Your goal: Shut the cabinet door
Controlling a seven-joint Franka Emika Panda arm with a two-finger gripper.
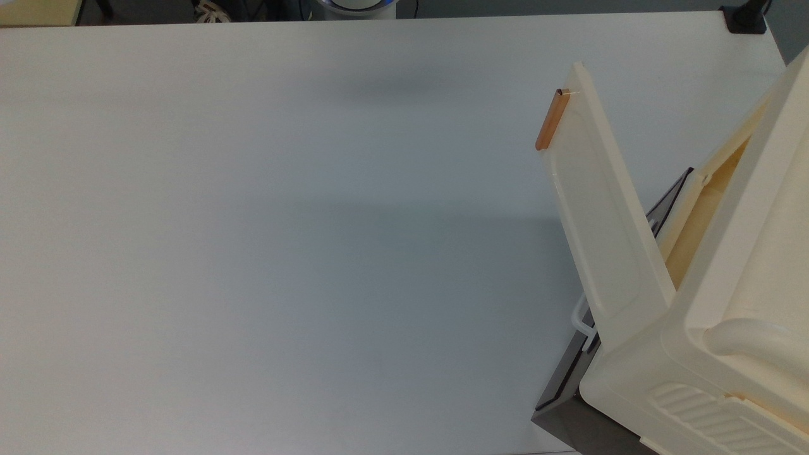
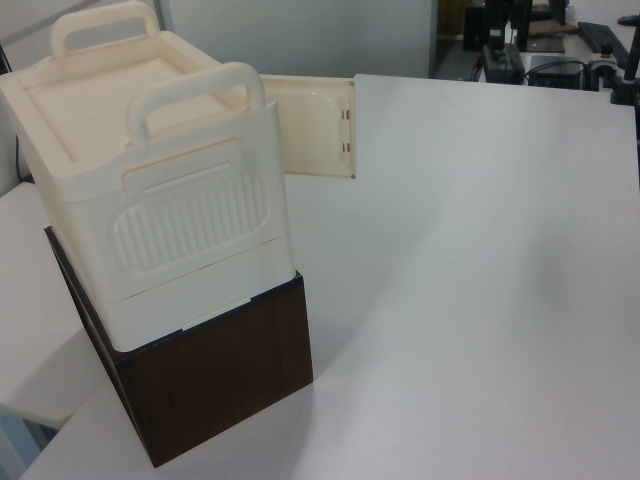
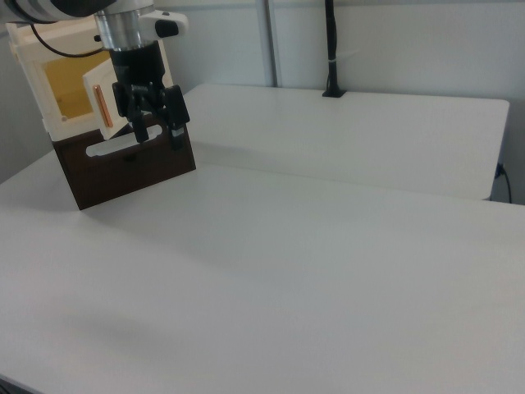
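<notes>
The gripper point(image 3: 157, 131) hangs in the air above the white table point(image 3: 328, 246) in the right view. Its two black fingers point(image 3: 140, 129) point down with a clear gap between them, so it is spread wide and holds nothing. In the right view it hangs in front of the cabinet and the brown box, and how near it is to them cannot be told.

Behind it in the right view is the cabinet door point(image 3: 105, 100), with its orange handle point(image 3: 99, 105) standing up and down. The door is swung out — not shut.

In the top view the cabinet door point(image 1: 600, 208) sticks out from the cabinet point(image 1: 727, 316) at a slant, hinged at the end nearer the top view's bottom. The orange handle point(image 1: 550, 119) sits at the far free end. A gap shows the yellowish inside of the cabinet.

In the left view the cream cabinet point(image 2: 160, 190) has two loop grips on top and a ribbed side. It sits on a dark brown box point(image 2: 220, 375), and the cabinet door point(image 2: 310, 125) pokes out behind it, over the table point(image 2: 480, 280).

In the top view a white loop handle point(image 1: 580, 320) on the dark box peeks out under the door.
</notes>
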